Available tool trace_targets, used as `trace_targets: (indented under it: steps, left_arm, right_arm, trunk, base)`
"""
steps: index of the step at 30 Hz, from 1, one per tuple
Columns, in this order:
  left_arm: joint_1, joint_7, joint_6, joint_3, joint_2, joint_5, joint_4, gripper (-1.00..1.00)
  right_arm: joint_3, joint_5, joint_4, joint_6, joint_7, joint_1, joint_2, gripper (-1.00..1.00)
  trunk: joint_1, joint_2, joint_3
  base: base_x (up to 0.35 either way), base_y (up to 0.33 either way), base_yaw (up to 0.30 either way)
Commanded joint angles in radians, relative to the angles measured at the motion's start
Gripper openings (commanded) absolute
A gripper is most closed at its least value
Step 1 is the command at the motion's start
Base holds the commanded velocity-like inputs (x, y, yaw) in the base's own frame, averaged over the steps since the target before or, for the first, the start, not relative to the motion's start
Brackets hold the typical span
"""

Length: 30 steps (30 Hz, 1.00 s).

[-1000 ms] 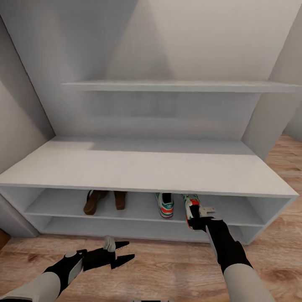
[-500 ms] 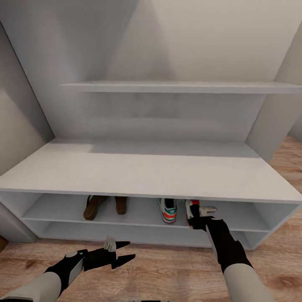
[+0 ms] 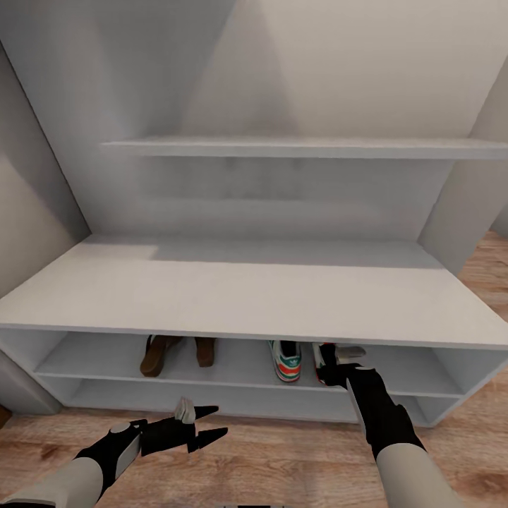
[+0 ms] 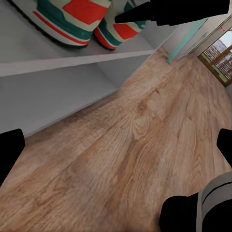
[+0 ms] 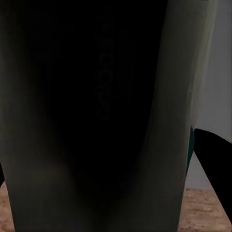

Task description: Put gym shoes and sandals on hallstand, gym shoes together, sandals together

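Matt, smooth white painted board on the hallstand point(image 3: 233, 296); warm brown wood-grain planks with a faint sheen on the corridor floor point(image 4: 140, 140). Brown leather on the sandals point(image 3: 159, 351), glossy synthetic panels on the gym shoes point(image 4: 72, 19).

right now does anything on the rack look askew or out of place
The left sandal sits angled, toes splayed away from its mate. The right gripper is at the second sneaker, beside the first; nothing else stands out.

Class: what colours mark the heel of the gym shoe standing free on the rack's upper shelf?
The gym shoe has a red-orange heel patch with green and white bands; best seen in the left wrist view.
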Motion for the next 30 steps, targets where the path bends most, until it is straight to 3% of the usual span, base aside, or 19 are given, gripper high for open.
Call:
trace_targets:
  steps: [1,4,9,13,18,30]
  left_arm:
    - [-0.001,-0.001,-0.006,-0.009,0.001,0.009,0.001,1.0]
    - [-0.001,-0.001,-0.006,-0.01,-0.003,0.009,0.003,1.0]
    - [-0.001,-0.001,-0.007,-0.017,-0.041,0.008,0.031,1.0]
    - [-0.001,-0.001,-0.013,-0.047,-0.058,0.007,0.046,1.0]
    - [-0.001,0.001,-0.017,-0.081,-0.063,0.007,0.049,1.0]
    - [-0.001,0.001,-0.018,-0.084,-0.064,0.007,0.05,1.0]
  right_arm:
    - [-0.004,-0.001,0.005,0.004,0.01,0.0,0.002,-1.0]
    - [-0.004,-0.001,0.005,0.004,0.01,0.0,0.002,-1.0]
    - [-0.004,-0.001,0.005,0.004,0.01,0.0,0.001,-1.0]
    - [-0.004,-0.001,0.005,0.004,0.01,0.0,0.001,-1.0]
    - [-0.004,-0.001,0.005,0.004,0.01,0.0,0.001,-1.0]
    - [-0.004,-0.001,0.005,0.004,0.01,0.0,0.002,-1.0]
  trunk:
    - [0.0,0.0,-0.001]
    - [0.0,0.0,-0.001]
    - [0.0,0.0,-0.001]
    - [0.0,0.0,-0.001]
    - [0.0,0.0,-0.001]
    - [0.0,0.0,-0.001]
  base:
    - [0.012,0.004,0.0]
    - [0.005,0.002,0.0]
    - [0.001,0.0,0.0]
    - [0.0,0.0,0.0]
    - [0.012,0.0,0.0]
    - [0.044,0.0,0.0]
